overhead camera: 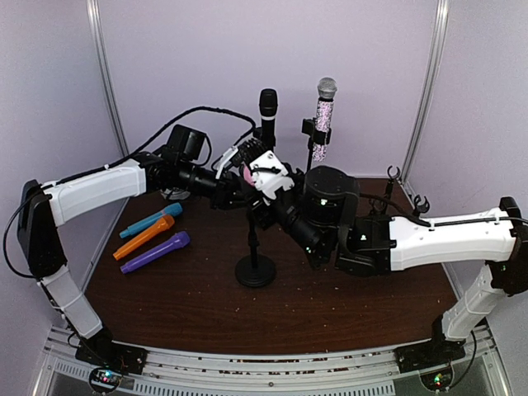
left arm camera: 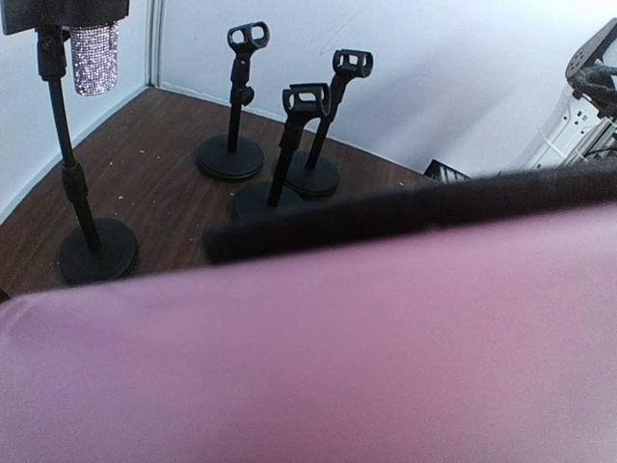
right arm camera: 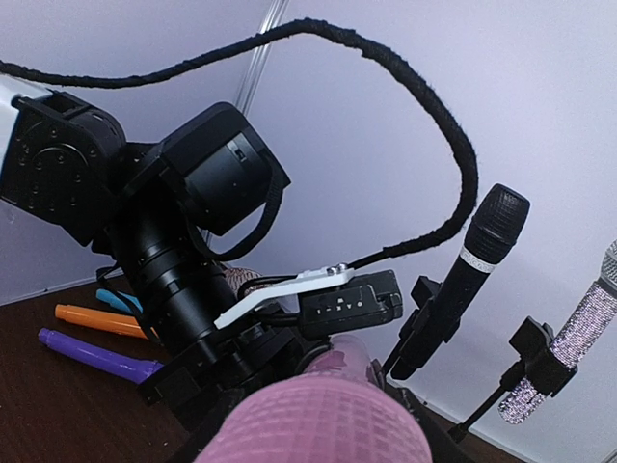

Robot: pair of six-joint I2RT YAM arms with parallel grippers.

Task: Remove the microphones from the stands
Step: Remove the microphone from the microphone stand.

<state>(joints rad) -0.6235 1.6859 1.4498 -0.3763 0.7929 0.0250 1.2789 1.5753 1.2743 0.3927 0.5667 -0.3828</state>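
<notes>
Three empty stands [left arm camera: 229, 157] appear whole only in left wrist view; left claw [overhead camera: 245, 192], right claw [overhead camera: 262, 206]: grip unclear.

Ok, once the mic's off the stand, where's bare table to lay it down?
The widest bare stretch of table runs along the near edge, in front of the centre stand. A smaller patch lies between that stand's base and the three coloured microphones on the left. Crowded: the far right corner with the empty stands, and the back around the glitter microphone.
</notes>
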